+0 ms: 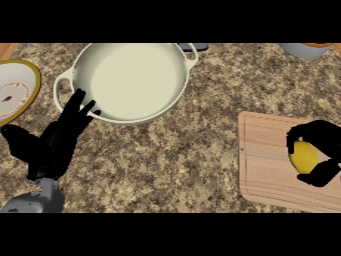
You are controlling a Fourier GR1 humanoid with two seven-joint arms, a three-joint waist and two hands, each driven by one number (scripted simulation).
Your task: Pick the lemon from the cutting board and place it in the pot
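One yellow lemon (303, 156) — smooth, oval, right hand's (334, 145) fingers (317, 176) curled round it

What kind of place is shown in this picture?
Most likely a kitchen counter: a speckled stone top carries a cream pot, a wooden cutting board and a lemon.

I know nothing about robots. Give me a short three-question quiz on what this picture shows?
1. True or false: the lemon already lies in the pot.
2. Which hand curls round the lemon? A) left hand B) right hand
3. Fill in: the lemon is over the ____.

Key:
1. False; the pot holds nothing.
2. B; the left hand is open beside the pot.
3. cutting board.
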